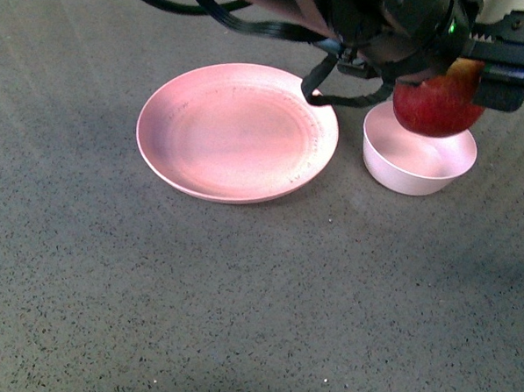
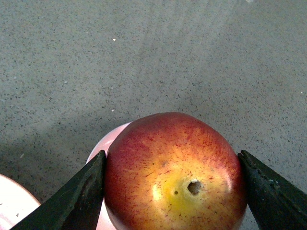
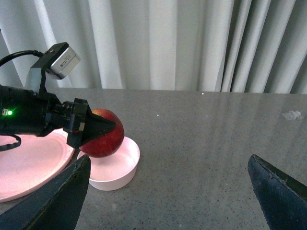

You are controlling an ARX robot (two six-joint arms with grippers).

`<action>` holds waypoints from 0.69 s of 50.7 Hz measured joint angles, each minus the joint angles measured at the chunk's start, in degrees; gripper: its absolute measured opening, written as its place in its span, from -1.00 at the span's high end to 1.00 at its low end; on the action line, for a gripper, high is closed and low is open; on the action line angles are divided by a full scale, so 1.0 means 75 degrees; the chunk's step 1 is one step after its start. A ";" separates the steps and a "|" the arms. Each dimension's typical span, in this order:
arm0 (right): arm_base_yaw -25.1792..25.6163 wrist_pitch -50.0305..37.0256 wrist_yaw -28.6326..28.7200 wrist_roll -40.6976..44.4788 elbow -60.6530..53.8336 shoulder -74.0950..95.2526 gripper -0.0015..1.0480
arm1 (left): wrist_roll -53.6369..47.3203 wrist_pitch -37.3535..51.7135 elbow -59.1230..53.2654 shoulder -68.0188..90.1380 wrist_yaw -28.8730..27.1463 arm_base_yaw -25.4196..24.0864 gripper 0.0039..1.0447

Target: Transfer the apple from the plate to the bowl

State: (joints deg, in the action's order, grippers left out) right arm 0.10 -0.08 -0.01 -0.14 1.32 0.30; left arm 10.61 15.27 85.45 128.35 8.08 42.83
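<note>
Speckled grey stone-look worktop (image 1: 238,318) fills the foreground, matte, with fine dark flecks. Next back: plate (image 1: 237,131), wide, shallow, round, pink, smooth with faint speckles near the rim, nothing on it. Just beside it on the right sits the bowl (image 1: 417,165), small, deep, round, pale pinkish-lilac, with a plain smooth wall; a narrow gap separates the two.

Apple (image 1: 435,104) is off the plate, held in the air over the bowl's far side. Cannot tell if its underside touches the rim. It is round, with glossy dark red skin. The left wrist view shows the apple (image 2: 175,170) close up: fine red streaks, a yellow-orange patch around the stem dimple, and a small dark hole at the centre. Black wedge-shaped fingers (image 2: 76,201) press both flanks, so the left jaws are clamped on the apple.

Left arm (image 1: 385,27) is black, with looping black cables (image 1: 253,24) trailing over the plate's far edge.

In the right wrist view, the apple (image 3: 103,134) hangs above the bowl (image 3: 117,167). Right jaws are wide apart with nothing between them, and their dark pointed fingers (image 3: 53,201) are high over the worktop. Pale pleated curtain (image 3: 168,43) hangs behind.
</note>
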 joint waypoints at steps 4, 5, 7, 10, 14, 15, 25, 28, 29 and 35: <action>0.0000 0.0000 0.0000 0.0000 0.0000 0.0000 -0.83 | -0.0006 -0.0093 0.0245 0.0102 -0.0023 -0.0012 -0.36; 0.0000 0.0000 0.0000 0.0000 0.0000 0.0000 -0.83 | -0.0006 -0.0105 0.0289 0.0122 -0.0023 -0.0015 -0.36; 0.0000 0.0000 0.0000 0.0000 0.0000 0.0000 -0.83 | -0.0017 -0.0143 0.0367 0.0169 -0.0023 -0.0020 -0.36; 0.0000 0.0000 0.0000 0.0000 0.0000 0.0000 -0.83 | -0.0038 -0.0178 0.0423 0.0233 -0.0026 -0.0035 -0.36; 0.0000 0.0000 0.0000 0.0000 0.0000 0.0000 -0.83 | -0.0079 -0.0219 0.0466 0.0329 -0.0061 -0.0050 -0.36; 0.0000 0.0000 0.0000 0.0000 0.0000 0.0000 -0.83 | -0.0093 -0.0236 0.0469 0.0356 -0.0055 -0.0058 -0.36; 0.0000 0.0000 0.0000 0.0000 0.0000 0.0000 -0.83 | -0.0154 -0.0254 0.0469 0.0504 -0.0052 -0.0096 -0.36; 0.0000 0.0000 0.0000 0.0000 0.0000 0.0000 -0.83 | -0.0178 -0.0262 0.0469 0.0533 -0.0052 -0.0102 -0.36; 0.0000 0.0000 0.0000 0.0000 0.0000 0.0000 -0.83 | -0.0181 -0.0286 0.0469 0.0548 -0.0052 -0.0108 -0.36; 0.0000 0.0000 0.0000 0.0000 0.0000 0.0000 -0.83 | -0.0195 -0.0303 0.0469 0.0635 -0.0050 -0.0125 -0.51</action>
State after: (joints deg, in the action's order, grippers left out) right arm 0.10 -0.08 -0.01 -0.14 1.32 0.30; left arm 9.15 12.99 88.97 133.12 7.70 41.89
